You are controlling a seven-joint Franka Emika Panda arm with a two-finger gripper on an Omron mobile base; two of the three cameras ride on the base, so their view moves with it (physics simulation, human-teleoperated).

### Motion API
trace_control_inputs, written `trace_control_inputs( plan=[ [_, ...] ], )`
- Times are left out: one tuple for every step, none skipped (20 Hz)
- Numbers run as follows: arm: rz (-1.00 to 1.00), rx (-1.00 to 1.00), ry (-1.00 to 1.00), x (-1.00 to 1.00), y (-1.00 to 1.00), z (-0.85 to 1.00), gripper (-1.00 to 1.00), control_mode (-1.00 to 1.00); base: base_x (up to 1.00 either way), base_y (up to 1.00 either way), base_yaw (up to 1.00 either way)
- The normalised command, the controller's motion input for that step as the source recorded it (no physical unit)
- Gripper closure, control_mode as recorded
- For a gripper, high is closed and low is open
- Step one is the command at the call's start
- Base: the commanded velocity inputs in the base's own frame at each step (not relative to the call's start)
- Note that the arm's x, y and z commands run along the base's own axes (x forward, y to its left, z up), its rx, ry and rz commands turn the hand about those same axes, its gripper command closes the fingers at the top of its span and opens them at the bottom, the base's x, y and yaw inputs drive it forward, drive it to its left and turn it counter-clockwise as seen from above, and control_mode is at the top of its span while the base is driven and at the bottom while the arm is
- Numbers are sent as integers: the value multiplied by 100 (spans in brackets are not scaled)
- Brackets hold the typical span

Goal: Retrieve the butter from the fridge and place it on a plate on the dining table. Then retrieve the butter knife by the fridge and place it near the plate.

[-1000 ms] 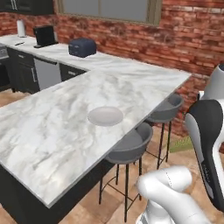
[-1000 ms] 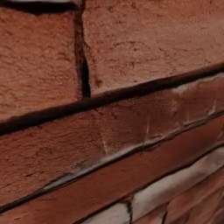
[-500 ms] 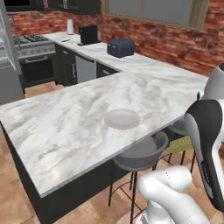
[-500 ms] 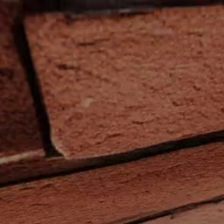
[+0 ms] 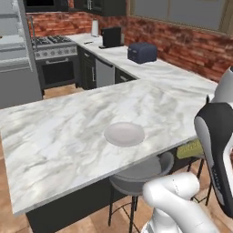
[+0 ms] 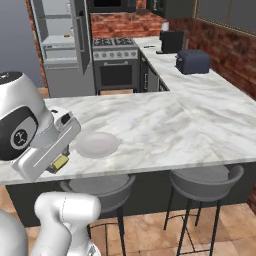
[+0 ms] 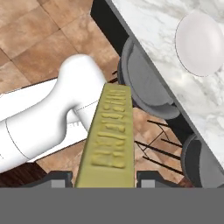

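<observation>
Quick headcount of what's in the kitchen shots

One butter [image 7: 109,140] stick, one plate [image 5: 124,134] sitting on one dining table [image 5: 54,136], and one fridge [image 6: 62,47] at the back. Stools: I count two for sure in the right base view, one stool [image 6: 97,187] on the left side and a second stool [image 6: 205,182] further right. One oven range [image 6: 116,62] next to the fridge. On the back counter there's one dark toaster [image 6: 193,61] and one black box-shaped appliance [image 6: 172,41] behind it, plus one pale upright jug-like thing [image 5: 95,28], too small to tell exactly what.
</observation>
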Motion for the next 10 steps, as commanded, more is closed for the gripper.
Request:
trace_control_inputs(
  plan=[
    [0,0,0,0,0,0,100,100,50,-4,22],
    [0,0,0,0,0,0,100,100,47,0,23],
    [0,0,0,0,0,0,100,100,49,-7,24],
    [0,0,0,0,0,0,100,100,55,-9,23],
    [0,0,0,0,0,0,100,100,61,-1,22],
    [0,0,0,0,0,0,100,100,61,0,19],
    [0,0,0,0,0,0,100,100,63,0,13],
    [0,0,0,0,0,0,100,100,62,0,13],
    [0,0,0,0,0,0,100,100,64,0,12],
    [0,0,0,0,0,0,100,100,71,0,11]
  ],
)
